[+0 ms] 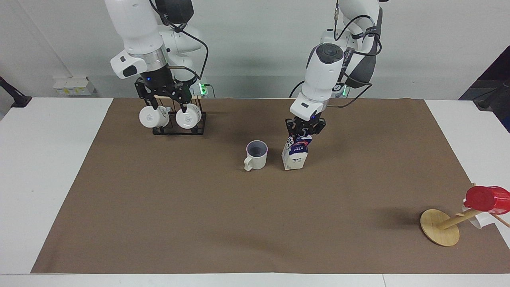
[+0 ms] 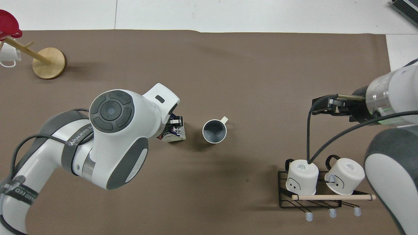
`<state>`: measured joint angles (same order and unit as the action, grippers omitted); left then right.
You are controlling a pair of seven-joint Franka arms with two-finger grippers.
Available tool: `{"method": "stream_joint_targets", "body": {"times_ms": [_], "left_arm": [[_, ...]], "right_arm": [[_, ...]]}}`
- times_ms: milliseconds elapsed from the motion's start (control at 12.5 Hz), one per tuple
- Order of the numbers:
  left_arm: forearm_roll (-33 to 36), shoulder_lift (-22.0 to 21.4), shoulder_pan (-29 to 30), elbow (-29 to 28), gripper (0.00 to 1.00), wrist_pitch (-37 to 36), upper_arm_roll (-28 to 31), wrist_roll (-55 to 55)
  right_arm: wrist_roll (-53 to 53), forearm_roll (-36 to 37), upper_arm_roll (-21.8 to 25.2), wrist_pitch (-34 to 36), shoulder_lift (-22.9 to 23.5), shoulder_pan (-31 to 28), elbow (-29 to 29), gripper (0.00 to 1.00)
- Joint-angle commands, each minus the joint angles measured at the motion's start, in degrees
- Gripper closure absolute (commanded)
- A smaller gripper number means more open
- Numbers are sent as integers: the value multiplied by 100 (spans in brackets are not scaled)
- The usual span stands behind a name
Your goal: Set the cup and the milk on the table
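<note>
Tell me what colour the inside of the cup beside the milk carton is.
Pale lavender-grey inside the cream-white cup; the facing view shows it best.

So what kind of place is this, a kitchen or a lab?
Most likely a robotics lab set up as a mock kitchen: two arms over a table covered with a brown sheet, a cup and milk as props, bare white walls and loose cables, no kitchen fittings.
</note>
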<state>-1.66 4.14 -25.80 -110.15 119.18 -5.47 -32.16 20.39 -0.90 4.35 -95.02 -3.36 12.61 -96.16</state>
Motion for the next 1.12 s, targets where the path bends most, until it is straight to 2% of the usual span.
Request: {"method": "stream_joint_targets", "body": {"times_ms": [0, 239, 479, 639, 718, 798, 878, 1038], "left_arm": [[166, -1, -136, -68, 77, 132, 108, -124], [166, 25, -127, -77, 77, 176, 108, -116], [175, 60, -127, -103, 77, 237, 108, -116], [272, 95, -127, -112, 76, 246, 108, -116], [272, 95, -127, -103, 71, 220, 108, -107], [280, 95, -127, -77, 28, 185, 108, -89], [341, 95, -135, -51, 0, 176, 108, -72], [395, -97, -127, 107, 0, -51, 108, 16]], "right_arm": [[-586, -112, -31, 151, -147, -355, 45, 0], [-764, -42, -4, 177, -226, -462, 71, 0], [-773, 11, 22, 527, -209, -506, 685, 0], [-782, 29, 206, 686, -226, -541, 817, 0], [-895, 46, 233, 835, -226, -576, 914, 0], [-1227, 133, 320, 984, -217, -611, 976, 0], [-1552, 195, 391, 942, -243, -620, 976, 0], [-1722, 196, 409, 933, -314, -620, 723, 0]]}}
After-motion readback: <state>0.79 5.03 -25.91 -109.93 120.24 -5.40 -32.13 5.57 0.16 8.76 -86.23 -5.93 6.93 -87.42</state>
